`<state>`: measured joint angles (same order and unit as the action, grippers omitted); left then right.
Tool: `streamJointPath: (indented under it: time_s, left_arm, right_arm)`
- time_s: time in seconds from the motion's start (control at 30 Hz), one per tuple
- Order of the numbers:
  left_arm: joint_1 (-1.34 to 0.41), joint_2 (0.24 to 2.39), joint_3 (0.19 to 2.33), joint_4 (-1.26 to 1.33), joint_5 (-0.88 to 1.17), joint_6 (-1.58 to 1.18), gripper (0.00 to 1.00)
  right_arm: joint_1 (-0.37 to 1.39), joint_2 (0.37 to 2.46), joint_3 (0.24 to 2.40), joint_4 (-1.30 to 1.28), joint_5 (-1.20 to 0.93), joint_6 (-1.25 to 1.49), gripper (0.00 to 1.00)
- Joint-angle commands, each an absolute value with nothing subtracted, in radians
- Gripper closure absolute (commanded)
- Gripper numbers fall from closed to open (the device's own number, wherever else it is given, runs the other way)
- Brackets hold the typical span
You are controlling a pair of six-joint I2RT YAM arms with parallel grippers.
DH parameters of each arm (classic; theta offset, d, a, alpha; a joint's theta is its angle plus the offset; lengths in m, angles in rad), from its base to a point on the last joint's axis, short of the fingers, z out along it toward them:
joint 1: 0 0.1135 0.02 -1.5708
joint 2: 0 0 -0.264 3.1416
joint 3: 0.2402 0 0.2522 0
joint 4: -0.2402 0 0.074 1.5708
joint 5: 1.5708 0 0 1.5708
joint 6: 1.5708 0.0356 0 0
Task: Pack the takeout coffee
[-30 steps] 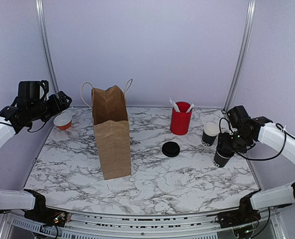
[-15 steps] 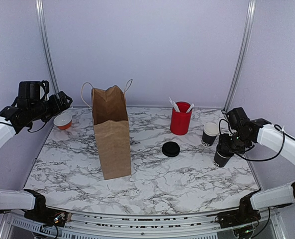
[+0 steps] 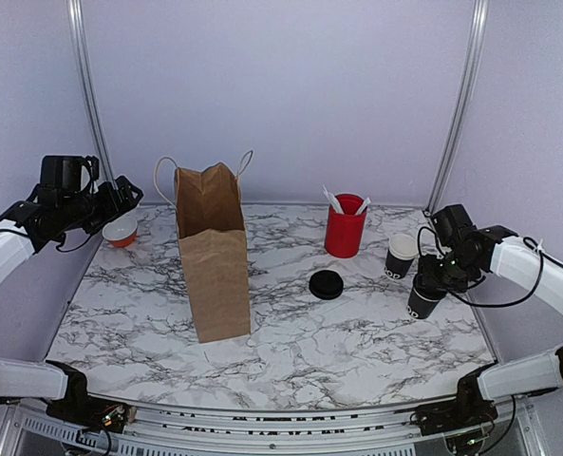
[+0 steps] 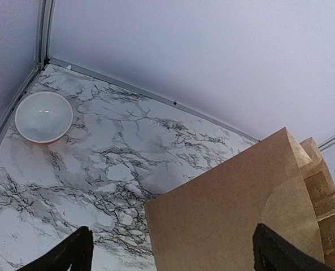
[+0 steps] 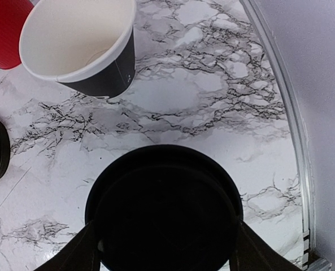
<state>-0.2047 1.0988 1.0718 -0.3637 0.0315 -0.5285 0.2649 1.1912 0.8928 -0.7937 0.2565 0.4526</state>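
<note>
Right gripper (image 3: 429, 277) sits over the lidded black cup (image 5: 164, 206) and is closed round it. In the wrist view its fingers (image 5: 87, 248) lie against the lid's flanks at 9 and 3 o'clock with no gap showing. That cup stands upright on the marble table (image 3: 357, 351) at about 3 o'clock, close to the right edge.

The open black cup (image 3: 401, 255), white inside with nothing visible in it, stands upright at 11 o'clock from the gripped one, near but apart.

Left gripper (image 3: 121, 193) hangs spread wide and empty, high over the table's 10 o'clock corner.

Both cups are thin paper, so I judge them light and easily dented. The lid hides any contents; if the lidded cup is full, it will be top-heavy and will punish any tilt. Its best hold is probably just under the lid, where the rim stiffens the wall and the flare resists slipping through. The open cup has a softer mouth and would likely crush there, so mid-wall with a light squeeze suits it better.

The brown paper bag (image 3: 213, 252) stands upright at 9 o'clock from the right gripper, well apart, with the loose black lid (image 3: 327, 284) lying between. The bag's mouth looks narrow from above, so entry probably needs care.
</note>
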Motion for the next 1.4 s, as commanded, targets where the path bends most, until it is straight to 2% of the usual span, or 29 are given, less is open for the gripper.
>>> streamJointPath:
  time_s: [0.0,0.37,0.57,0.87,1.13,1.37]
  left_arm:
    - [-0.201,1.112,1.087,-0.346,0.060,-0.532,0.01]
    - [-0.201,1.128,1.103,-0.353,0.076,-0.539,0.01]
    - [-0.201,1.144,1.114,-0.356,0.092,-0.552,0.01]
    - [-0.201,1.135,1.124,-0.355,0.109,-0.560,0.01]
    - [-0.201,1.092,1.145,-0.357,0.183,-0.595,0.01]
    - [-0.201,1.040,1.190,-0.371,0.229,-0.608,0.09]
  right_arm:
    - [0.257,1.192,0.954,-0.822,0.266,0.448,0.33]
    - [0.271,1.197,1.077,-0.855,0.218,0.397,0.36]
    - [0.371,1.209,1.198,-0.898,0.242,0.381,0.37]
    - [0.513,1.253,1.427,-0.928,0.248,0.380,0.37]
    - [0.645,1.382,1.684,-0.936,0.275,0.346,0.36]
    - [0.719,1.516,1.930,-0.951,0.275,0.287,0.36]
